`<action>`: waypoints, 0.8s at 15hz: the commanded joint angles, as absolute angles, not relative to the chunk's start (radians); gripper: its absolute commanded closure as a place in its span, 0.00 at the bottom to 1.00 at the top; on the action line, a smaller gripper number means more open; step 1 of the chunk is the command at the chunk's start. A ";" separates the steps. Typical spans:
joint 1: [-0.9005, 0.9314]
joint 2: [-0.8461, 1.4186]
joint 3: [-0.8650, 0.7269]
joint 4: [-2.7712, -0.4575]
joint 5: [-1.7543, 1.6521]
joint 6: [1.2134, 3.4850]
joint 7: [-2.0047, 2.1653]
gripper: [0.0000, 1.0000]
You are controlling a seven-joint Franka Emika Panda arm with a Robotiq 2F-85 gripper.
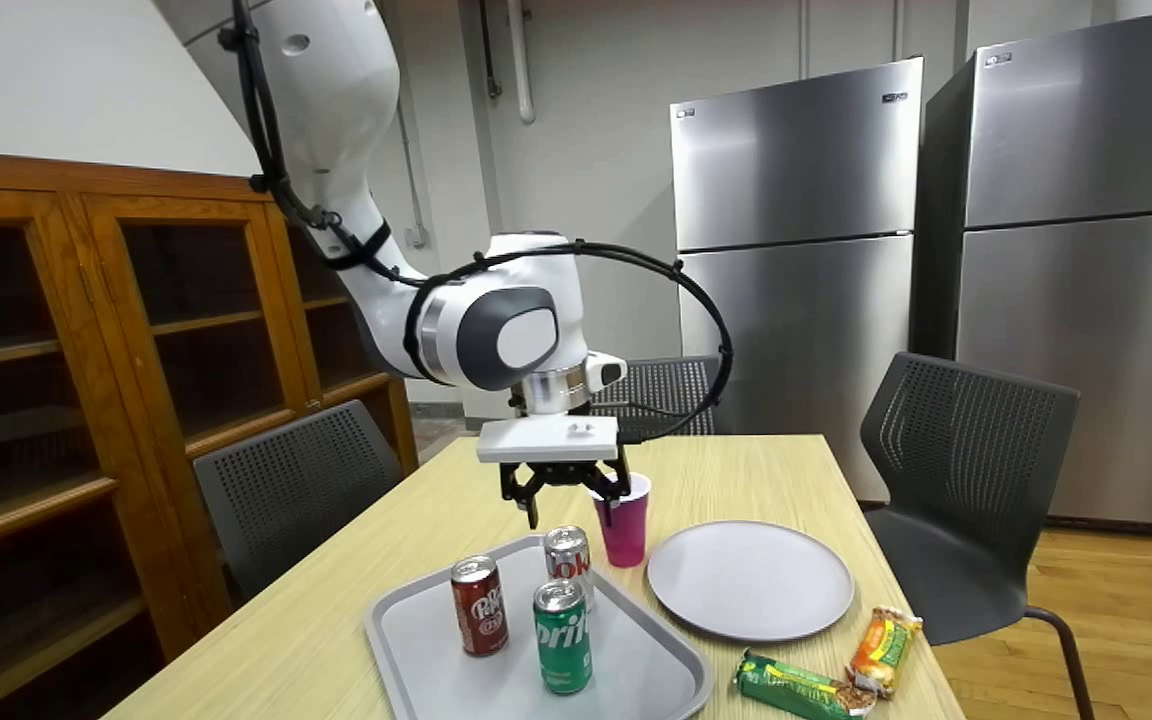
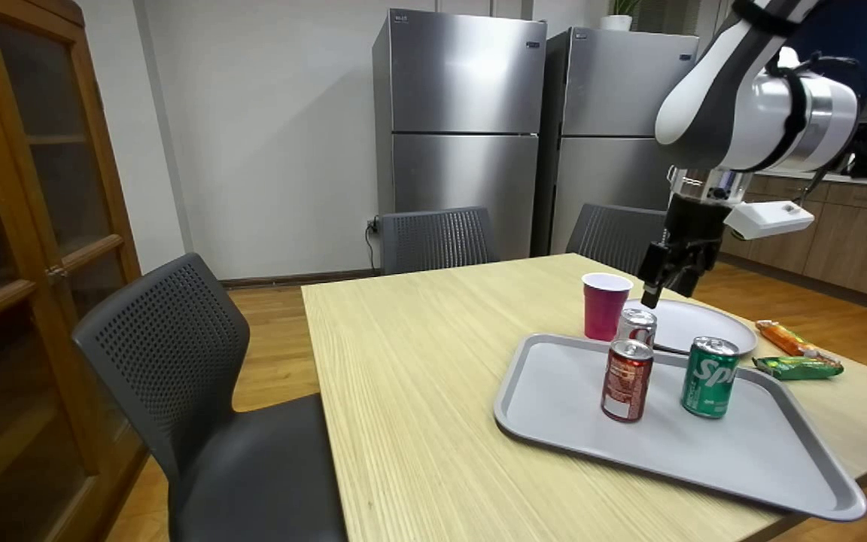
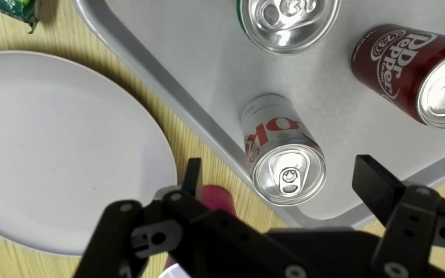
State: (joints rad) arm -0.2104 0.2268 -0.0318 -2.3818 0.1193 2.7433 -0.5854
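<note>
My gripper [image 1: 570, 519] points down with its jaws wide apart and nothing held. Below it stands a silver Coke can [image 3: 263, 116], upright on the grey tray [image 3: 207, 65] near its rim; in the wrist view the can's lid appears between the fingers [image 3: 375, 181], touching neither. A dark red Dr Pepper can [image 1: 481, 615] and a green Sprite can [image 1: 563, 645] also stand on the tray. Just off the tray is a magenta cup [image 2: 603, 312], partly hidden by the left finger in the wrist view.
A pale round plate [image 1: 751, 580] lies beside the cup. Close to the table edge are a green wrapped bar [image 1: 801, 687] and an orange one [image 1: 884, 650]. Dark chairs [image 2: 433, 241] surround the table [image 2: 418, 361]; a wooden cabinet [image 1: 96, 400] and steel refrigerators [image 1: 796, 300] stand behind.
</note>
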 commanded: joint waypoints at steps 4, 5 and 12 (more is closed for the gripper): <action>-0.188 0.259 -0.019 -2.344 0.100 2.736 -0.469 0.00; -0.186 0.264 -0.016 -2.340 0.101 2.738 -0.461 0.00; -0.184 0.328 0.010 -2.287 0.106 2.731 -0.444 0.00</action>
